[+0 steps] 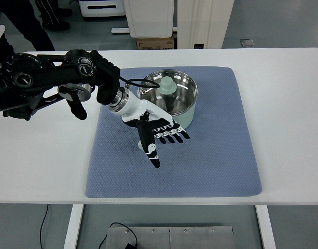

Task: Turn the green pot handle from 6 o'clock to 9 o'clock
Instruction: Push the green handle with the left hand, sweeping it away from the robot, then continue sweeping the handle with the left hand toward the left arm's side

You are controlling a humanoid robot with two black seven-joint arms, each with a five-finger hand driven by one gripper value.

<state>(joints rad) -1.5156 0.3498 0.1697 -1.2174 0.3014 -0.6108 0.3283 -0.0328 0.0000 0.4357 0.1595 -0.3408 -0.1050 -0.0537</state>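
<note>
A pale green pot with a glass lid and a green knob stands on the far middle of a blue mat. My left arm comes in from the left. Its hand is at the pot's near-left side, just in front of the pot wall. The fingers are stretched out and spread toward the right, and the thumb points toward the near edge. The hand holds nothing that I can see. Only a bit of the pot's handle shows, just left of the thumb; the hand covers the spot in front of the pot.
The mat lies on a white table. A person's dark legs stand beyond the far left corner. A cardboard box and white furniture stand behind the table.
</note>
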